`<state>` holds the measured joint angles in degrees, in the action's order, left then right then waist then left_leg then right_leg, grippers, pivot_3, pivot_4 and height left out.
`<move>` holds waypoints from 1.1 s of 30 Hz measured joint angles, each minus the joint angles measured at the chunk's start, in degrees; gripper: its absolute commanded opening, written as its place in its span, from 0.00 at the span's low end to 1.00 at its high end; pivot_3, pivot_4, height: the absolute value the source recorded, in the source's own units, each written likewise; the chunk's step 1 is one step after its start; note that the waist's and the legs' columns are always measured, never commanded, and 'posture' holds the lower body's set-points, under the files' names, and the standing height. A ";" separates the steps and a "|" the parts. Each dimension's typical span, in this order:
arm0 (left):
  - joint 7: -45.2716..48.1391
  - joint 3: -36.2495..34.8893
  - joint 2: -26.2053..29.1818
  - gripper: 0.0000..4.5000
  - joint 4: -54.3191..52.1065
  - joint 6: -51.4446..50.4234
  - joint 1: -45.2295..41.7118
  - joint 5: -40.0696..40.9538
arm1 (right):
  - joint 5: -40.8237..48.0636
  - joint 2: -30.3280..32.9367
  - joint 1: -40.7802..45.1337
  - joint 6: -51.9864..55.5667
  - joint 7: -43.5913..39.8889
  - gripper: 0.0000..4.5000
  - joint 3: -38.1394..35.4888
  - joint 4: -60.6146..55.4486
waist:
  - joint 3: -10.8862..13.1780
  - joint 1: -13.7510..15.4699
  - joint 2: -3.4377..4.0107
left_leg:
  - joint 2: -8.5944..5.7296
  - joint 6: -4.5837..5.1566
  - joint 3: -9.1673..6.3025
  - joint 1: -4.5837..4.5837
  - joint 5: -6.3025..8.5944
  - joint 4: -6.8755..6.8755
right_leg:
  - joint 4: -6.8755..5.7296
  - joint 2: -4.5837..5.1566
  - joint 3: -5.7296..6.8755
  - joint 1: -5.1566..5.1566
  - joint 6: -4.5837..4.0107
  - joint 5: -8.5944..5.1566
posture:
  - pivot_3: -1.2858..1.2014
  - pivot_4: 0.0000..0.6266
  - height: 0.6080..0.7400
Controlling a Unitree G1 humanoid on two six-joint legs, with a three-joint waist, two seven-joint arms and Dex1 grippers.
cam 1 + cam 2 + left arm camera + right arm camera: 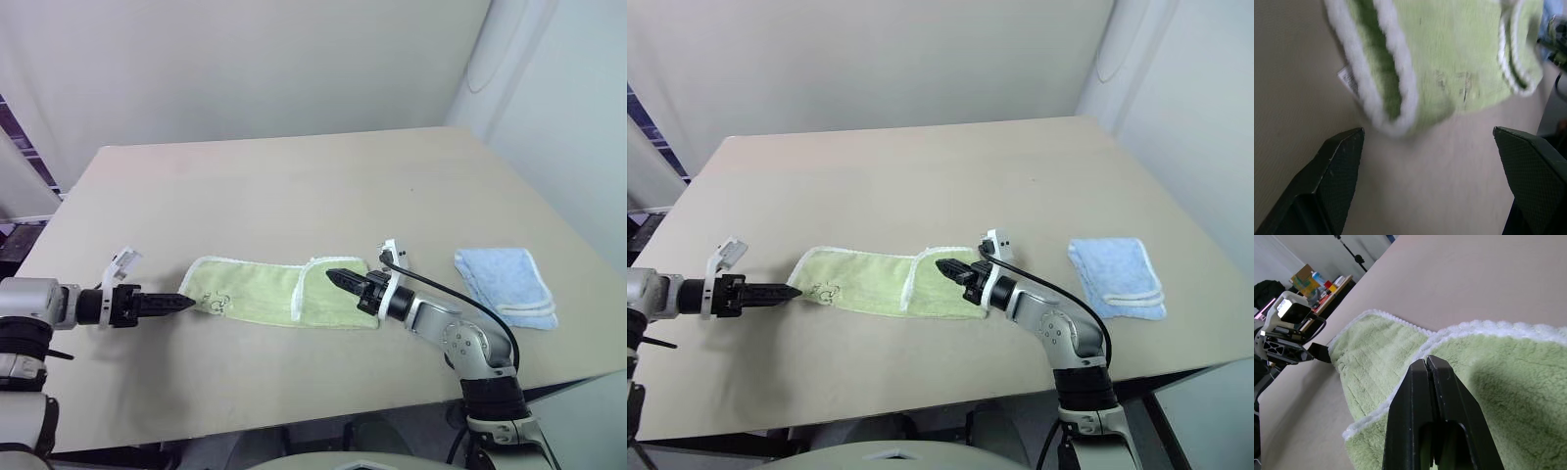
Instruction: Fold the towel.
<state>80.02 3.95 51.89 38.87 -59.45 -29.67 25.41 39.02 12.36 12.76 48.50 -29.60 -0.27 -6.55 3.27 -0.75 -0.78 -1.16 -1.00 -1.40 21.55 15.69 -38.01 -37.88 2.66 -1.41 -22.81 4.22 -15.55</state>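
Left wrist view is showing the left gripper (1427, 181) standing wide, empty, just short of the towel (1449, 63). Ahead, the right gripper (336, 277), fingers pressed together, is resting over its folded-over end. One fold looks done; another seems left.

Broad beige tabletop (294, 186), matte, smooth, rounded far-left corner; fills most of the head views. Behind it a plain off-white wall (274, 59), evenly lit, no hard shadows. At the right a paler white panel (558, 108) meets that wall at a vertical corner; faint curved line high on it, possibly a cord or a seam, too faint to tell. At the left edge a slanted white surface with a strip of dark purple pattern (15, 132). Right wrist view, beyond the table's far side: black tripod stand (1354, 255), cardboard box (1301, 273), low wooden shelf with small coloured items (1332, 284), dark bag (1268, 291).
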 measured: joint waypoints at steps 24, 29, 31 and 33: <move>-9.41 -7.53 -9.68 0.37 5.63 -1.23 -4.40 0.49 | -0.56 0.02 -1.15 -0.28 1.54 0.00 -0.35 -0.55 | -0.02 0.22 0.13 | -0.01 0.00 -0.02 0.84 -0.02 -0.01 | 0.16 0.07 0.12 -0.47 0.14 0.17 | 0.52 0.00 1.00; -8.96 -7.58 -9.81 0.00 7.75 0.12 -4.47 0.30 | -0.61 0.13 -1.18 -0.28 1.81 0.00 -0.38 -0.55 | -0.02 -0.17 0.12 | 0.00 -0.01 -0.01 0.89 -0.01 0.10 | 0.16 0.07 0.12 -0.59 0.15 0.18 | 0.52 0.00 1.00; -8.39 -7.58 -9.80 0.00 8.07 0.24 -4.55 0.28 | -0.61 0.19 -1.22 -0.28 1.93 0.00 -0.38 -0.55 | -0.02 -0.19 0.13 | 0.00 -0.01 -0.02 0.89 -0.01 0.11 | 0.16 0.07 0.12 -0.60 0.13 0.17 | 0.52 0.00 1.00; -7.20 -7.41 -9.76 0.00 8.20 0.35 -4.58 0.15 | -0.64 0.29 -1.36 -0.29 2.00 0.00 -0.38 -0.55 | -0.02 -0.22 0.13 | 0.00 -0.01 -0.02 0.88 -0.01 0.11 | 0.16 0.09 0.12 -0.60 0.00 0.10 | 0.52 0.00 1.00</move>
<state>72.82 -3.46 42.13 47.06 -59.10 -34.25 25.56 38.37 12.66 11.40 48.21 -27.59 -0.65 -7.10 3.25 -0.97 -0.65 -1.16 -1.01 -1.41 22.43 15.68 -37.90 -37.73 2.75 -1.29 -23.40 4.22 -15.45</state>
